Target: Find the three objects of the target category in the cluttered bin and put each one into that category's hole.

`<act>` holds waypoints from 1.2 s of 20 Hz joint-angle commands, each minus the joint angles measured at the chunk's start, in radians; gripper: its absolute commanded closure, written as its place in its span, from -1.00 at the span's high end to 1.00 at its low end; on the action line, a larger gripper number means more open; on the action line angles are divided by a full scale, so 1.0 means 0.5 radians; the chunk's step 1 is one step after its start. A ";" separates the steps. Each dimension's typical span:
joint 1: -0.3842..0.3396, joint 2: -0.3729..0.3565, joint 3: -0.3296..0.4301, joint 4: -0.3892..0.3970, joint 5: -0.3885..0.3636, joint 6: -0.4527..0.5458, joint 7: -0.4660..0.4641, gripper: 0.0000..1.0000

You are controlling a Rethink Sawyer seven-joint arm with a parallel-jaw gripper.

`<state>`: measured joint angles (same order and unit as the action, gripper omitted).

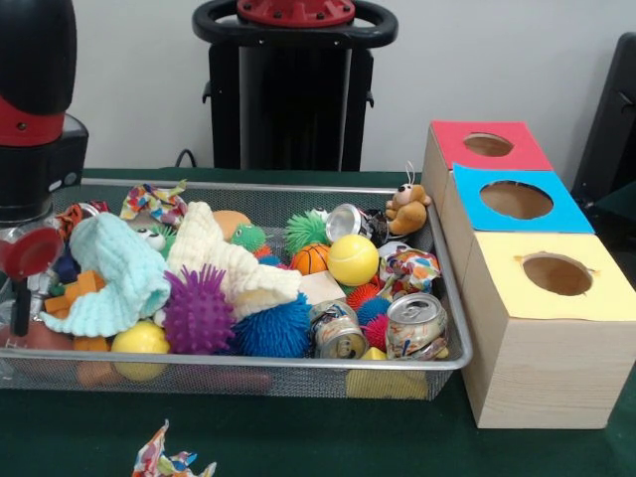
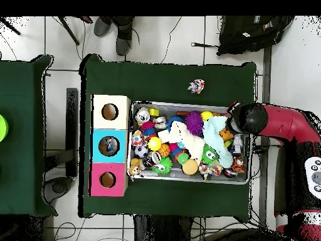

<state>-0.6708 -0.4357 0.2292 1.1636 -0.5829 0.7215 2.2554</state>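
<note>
On the green cloth surface (image 1: pixel 298 437) you've got a wire-mesh bin (image 1: pixel 248 373) w/ rounded metal rim, packed full. Beside it, touching or nearly so, sits a row of three wooden boxes, each w/ a round hole in a coloured paper top: red box (image 1: pixel 487 147), blue box (image 1: pixel 515 201), yellow box (image 1: pixel 555 276).

Bin contents you can pick out: purple spiky rubber ball (image 1: pixel 198 313) next to a blue spiky ball (image 1: pixel 273 330), green spiky ball (image 1: pixel 305 231), smooth yellow ball (image 1: pixel 353 259), small orange basketball (image 1: pixel 311 258). Two crushed aluminium cans (image 1: pixel 415 326) lie at the near corner by the yellow box; a third can (image 1: pixel 345 221) shows its round end further back. Knitted cream cloth (image 1: pixel 234 263) and mint-green cloth (image 1: pixel 114 273) drape over the middle and far-left items. Small brown plush bear (image 1: pixel 406 209) leans at the rim nearest the red box. Crumpled patterned wrapper (image 1: pixel 171 461) lies outside the bin on the surface.

Arm's red-and-black wrist hangs over the bin's end furthest from the boxes; gripper (image 1: pixel 22 288) is down among the toys there, and I can't tell its opening or whether it has anything.
</note>
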 commanded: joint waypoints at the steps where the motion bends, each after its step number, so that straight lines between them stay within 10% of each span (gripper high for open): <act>1: 0.010 0.174 0.121 -0.065 -0.143 0.018 -0.525 1.00; 24: 0.003 0.138 0.083 0.117 -0.132 0.000 -0.433 1.00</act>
<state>-0.6711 -0.3936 0.2293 1.1381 -0.6067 0.7215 2.2554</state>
